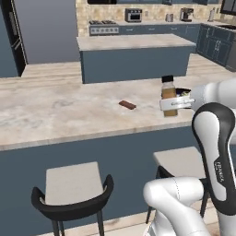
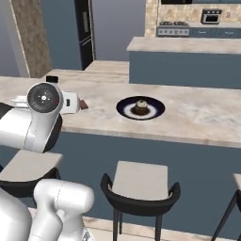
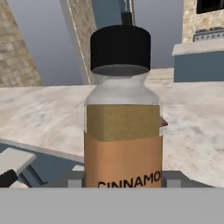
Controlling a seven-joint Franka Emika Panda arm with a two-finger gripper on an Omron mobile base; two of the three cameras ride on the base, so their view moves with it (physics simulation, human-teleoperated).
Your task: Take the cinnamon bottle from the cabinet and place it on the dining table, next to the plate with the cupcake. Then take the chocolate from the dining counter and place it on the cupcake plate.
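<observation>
Cinnamon bottle [image 1: 169, 96] stands upright, pinched in our claw [image 1: 171, 104] just above the counter [image 1: 60, 110], kept level for setting down, chocolate [image 1: 127, 104] lying beyond its far side.

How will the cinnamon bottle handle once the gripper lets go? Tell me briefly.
The cinnamon bottle looks rigid, with smooth clear walls, so probably slippery. It is tall and narrow, upright in the gripper, so it may tip if nudged. On its side, its round body would likely roll.
</observation>
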